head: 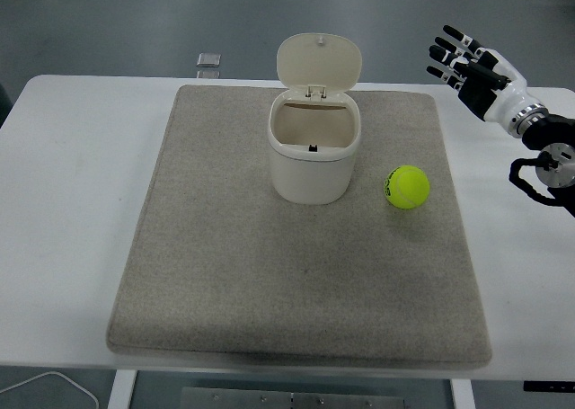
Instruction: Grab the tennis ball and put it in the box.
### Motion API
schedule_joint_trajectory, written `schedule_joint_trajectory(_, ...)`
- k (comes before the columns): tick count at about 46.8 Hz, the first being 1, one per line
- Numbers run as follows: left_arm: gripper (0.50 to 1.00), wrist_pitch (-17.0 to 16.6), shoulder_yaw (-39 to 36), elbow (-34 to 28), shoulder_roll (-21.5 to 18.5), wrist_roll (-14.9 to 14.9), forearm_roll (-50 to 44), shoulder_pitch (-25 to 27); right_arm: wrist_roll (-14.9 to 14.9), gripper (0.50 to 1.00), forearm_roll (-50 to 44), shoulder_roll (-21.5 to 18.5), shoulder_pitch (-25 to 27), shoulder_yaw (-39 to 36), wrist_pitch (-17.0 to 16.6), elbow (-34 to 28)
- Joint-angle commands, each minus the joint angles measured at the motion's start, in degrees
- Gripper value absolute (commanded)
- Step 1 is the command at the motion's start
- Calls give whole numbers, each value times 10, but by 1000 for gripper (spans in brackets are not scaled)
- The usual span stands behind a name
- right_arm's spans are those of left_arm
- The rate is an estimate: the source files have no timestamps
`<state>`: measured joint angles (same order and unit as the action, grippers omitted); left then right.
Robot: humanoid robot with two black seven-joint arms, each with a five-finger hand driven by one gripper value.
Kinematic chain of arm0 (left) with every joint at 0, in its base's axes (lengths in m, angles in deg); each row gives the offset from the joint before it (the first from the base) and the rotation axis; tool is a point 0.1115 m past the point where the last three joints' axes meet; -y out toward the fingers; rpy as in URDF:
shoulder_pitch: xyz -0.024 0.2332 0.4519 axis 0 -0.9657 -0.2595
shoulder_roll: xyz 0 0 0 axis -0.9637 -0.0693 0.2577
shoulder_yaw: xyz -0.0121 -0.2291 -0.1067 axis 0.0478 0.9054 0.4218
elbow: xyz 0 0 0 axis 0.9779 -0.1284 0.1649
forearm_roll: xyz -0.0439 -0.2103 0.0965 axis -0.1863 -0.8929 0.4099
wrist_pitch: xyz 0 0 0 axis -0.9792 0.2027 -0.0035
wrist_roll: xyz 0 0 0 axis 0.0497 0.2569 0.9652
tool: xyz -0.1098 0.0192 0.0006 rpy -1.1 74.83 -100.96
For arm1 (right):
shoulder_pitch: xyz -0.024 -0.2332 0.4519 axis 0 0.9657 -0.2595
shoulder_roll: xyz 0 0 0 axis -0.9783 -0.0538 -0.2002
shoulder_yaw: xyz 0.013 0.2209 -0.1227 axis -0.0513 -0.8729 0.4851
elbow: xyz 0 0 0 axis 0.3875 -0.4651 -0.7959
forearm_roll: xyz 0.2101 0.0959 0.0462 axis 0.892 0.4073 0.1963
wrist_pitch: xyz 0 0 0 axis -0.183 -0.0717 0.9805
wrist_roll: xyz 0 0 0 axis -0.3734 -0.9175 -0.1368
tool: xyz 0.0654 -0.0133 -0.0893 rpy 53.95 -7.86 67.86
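- Head view: I am holding my right hand [467, 63] raised at the table's far right corner, fingers spread wide and gripping nothing — my left arm is not showing at all.
- The tennis ball [408, 187] is sitting on the grey felt mat [296, 292], just beside the cream lidded box [314, 153] on its right, well apart from my hand.
- The box's flip lid [319, 61] is standing open, so the mouth is waiting.
- I am judging the ball light, springy and fuzzy — unlikely to slip, but free to roll. I am planning to cup it from above, fingers wrapping its widest girth.
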<state>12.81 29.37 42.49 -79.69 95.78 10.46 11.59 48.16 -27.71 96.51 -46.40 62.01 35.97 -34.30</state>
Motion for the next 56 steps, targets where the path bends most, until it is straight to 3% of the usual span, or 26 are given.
schedule_joint_trajectory(1, 992, 0, 0, -1, 0, 0, 0, 0, 2, 928, 0, 0, 0, 1, -1, 0)
schedule_joint_trajectory(31, 992, 0, 0, 0, 0, 0, 0, 7, -4, 928, -3, 3, 0, 3, -22, 1)
schedule_joint_trajectory(56, 992, 0, 0, 0, 0, 1, 0, 7, -22, 928, -110, 11, -4, 3, -37, 1)
